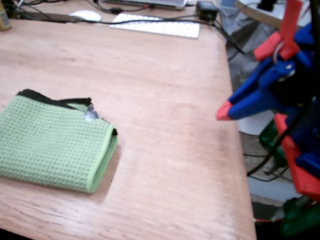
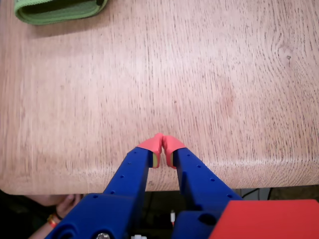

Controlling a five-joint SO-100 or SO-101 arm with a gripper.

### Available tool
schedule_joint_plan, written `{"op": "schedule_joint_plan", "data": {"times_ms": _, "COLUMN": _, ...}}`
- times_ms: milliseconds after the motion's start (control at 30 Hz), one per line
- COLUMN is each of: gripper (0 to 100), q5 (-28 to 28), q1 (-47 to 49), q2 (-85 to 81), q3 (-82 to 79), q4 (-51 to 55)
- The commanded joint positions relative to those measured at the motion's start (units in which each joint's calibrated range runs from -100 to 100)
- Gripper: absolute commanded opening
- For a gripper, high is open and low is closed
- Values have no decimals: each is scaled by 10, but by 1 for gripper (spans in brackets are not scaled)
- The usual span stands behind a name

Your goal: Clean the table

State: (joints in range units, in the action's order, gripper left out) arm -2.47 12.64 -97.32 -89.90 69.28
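Fixed view only: white keyboard [image 1: 156, 25] and white mouse [image 1: 85, 15] at the far edge of the worktop [image 1: 165, 100]; dark cables beside them; the curved rim of a pale round table [image 1: 260, 14] at upper right; green clamps [image 1: 300, 217] low at the right, off the worktop.
Wrist view only: a hand [image 2: 57, 208] with a coloured wristband below the near worktop [image 2: 199, 74] edge, at lower left; the red tips seen from above, pressed together.
Both views: green waffle-weave cloth [image 1: 50, 145], folded, black-trimmed along its far edge; the wrist view catches only its folded edge [image 2: 60, 10] at upper left.
Gripper: blue fingers with red tips, fully closed and holding nothing [image 2: 162, 144]; in the fixed view it shows side-on as a single red point [image 1: 223, 111].
Arm pose: blue and red body at the right of the fixed view, gripper angled down and leftward, its tip hanging at the worktop's right edge, well apart from the cloth.
Worktop: large light-brown wood, fine grain, slightly glossy, rounded edge; it fills most of both views, lit pale toward the far side.
Cloth position: near-left part of the worktop in the fixed view, lying flat, a small shiny object [image 1: 91, 115] at its far corner, too blurred to identify.
Room: grey floor and tangled cables past the worktop's right edge.
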Motion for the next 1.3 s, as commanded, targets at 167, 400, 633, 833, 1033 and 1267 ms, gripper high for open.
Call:
{"op": "schedule_joint_plan", "data": {"times_ms": 167, "gripper": 0, "q5": -1, "q1": 6, "q2": -2, "q3": 2, "q4": -8}}
{"op": "schedule_joint_plan", "data": {"times_ms": 400, "gripper": 0, "q5": 3, "q1": 6, "q2": -2, "q3": 2, "q4": -8}}
{"op": "schedule_joint_plan", "data": {"times_ms": 633, "gripper": 1, "q5": 12, "q1": 7, "q2": 15, "q3": 177, "q4": -10}}
{"op": "schedule_joint_plan", "data": {"times_ms": 833, "gripper": 30, "q5": 109, "q1": -16, "q2": 437, "q3": 499, "q4": -10}}
{"op": "schedule_joint_plan", "data": {"times_ms": 1033, "gripper": 36, "q5": 110, "q1": -16, "q2": 782, "q3": 895, "q4": -10}}
{"op": "schedule_joint_plan", "data": {"times_ms": 1267, "gripper": 36, "q5": 110, "q1": -18, "q2": 1149, "q3": 1311, "q4": -10}}
